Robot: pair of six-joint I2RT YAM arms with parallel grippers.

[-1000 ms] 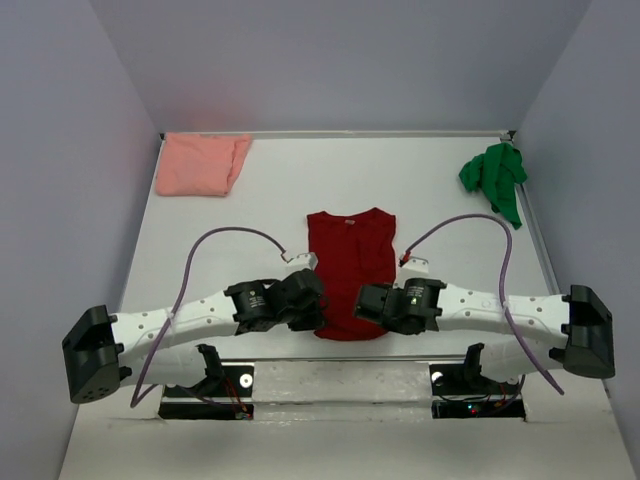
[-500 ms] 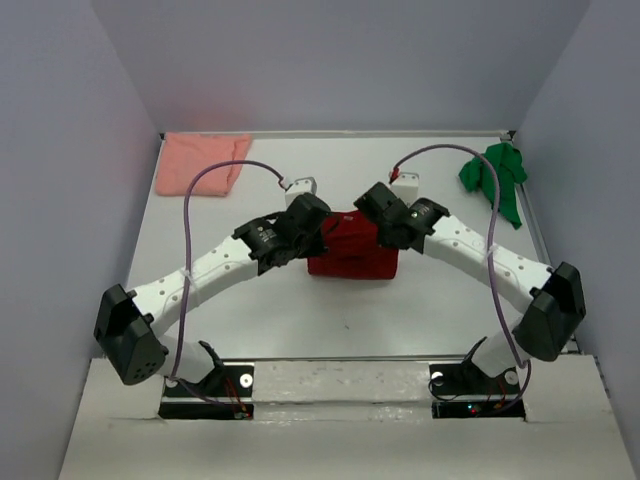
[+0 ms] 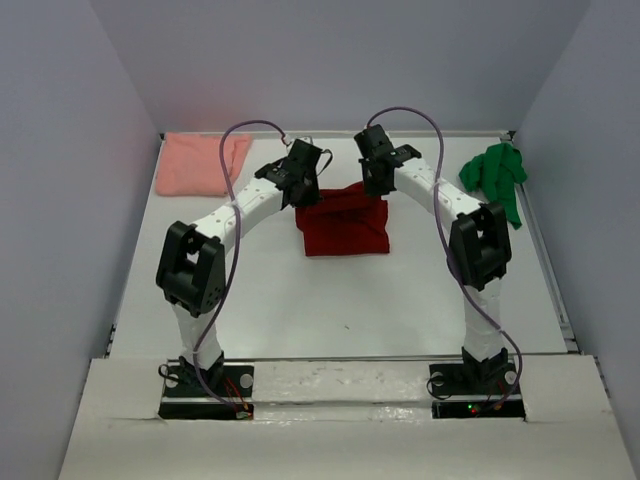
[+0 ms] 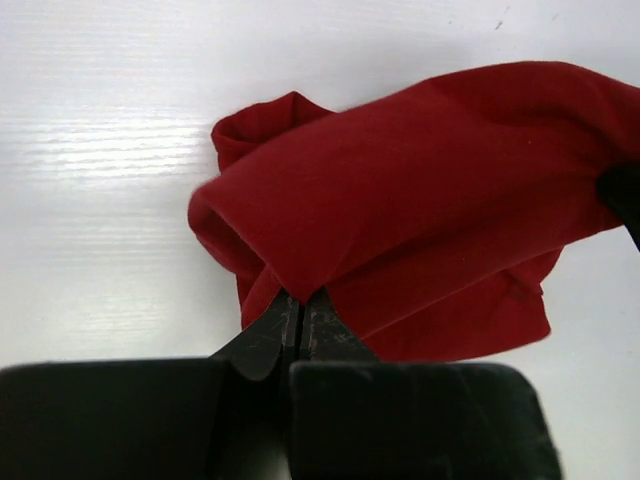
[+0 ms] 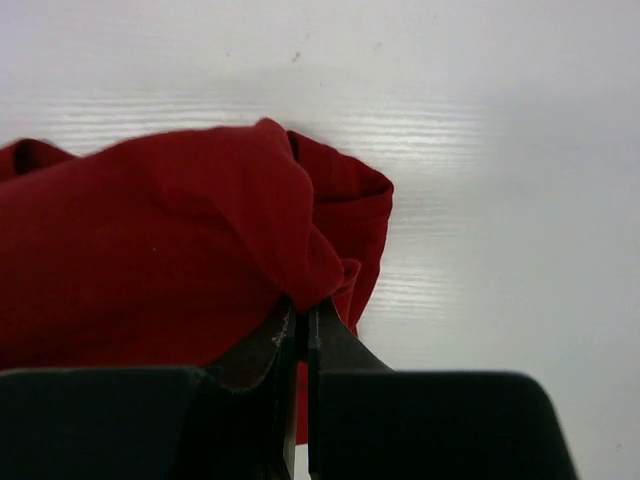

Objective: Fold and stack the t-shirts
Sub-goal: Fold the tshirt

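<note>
Jaws of left gripper [image 4: 300, 305] and right gripper [image 5: 300, 305] pinch the folded red shirt [image 3: 345, 225]. Pink shirt [image 3: 200, 163] lies far left, green shirt [image 3: 493, 178] far right.

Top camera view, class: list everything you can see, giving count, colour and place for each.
Dark red cloth t-shirt: one, dark red, table's middle, doubled over, gripped at both sides.
Pale salmon pink cloth t-shirt: one, pink, far left corner, folded.
Bright green cloth t-shirt: one, green, far right edge, crumpled.
White table: one, white, under everything.
Left hand: one, black, shut on the red shirt's left edge.
Right hand: one, black, shut on its right edge.
</note>
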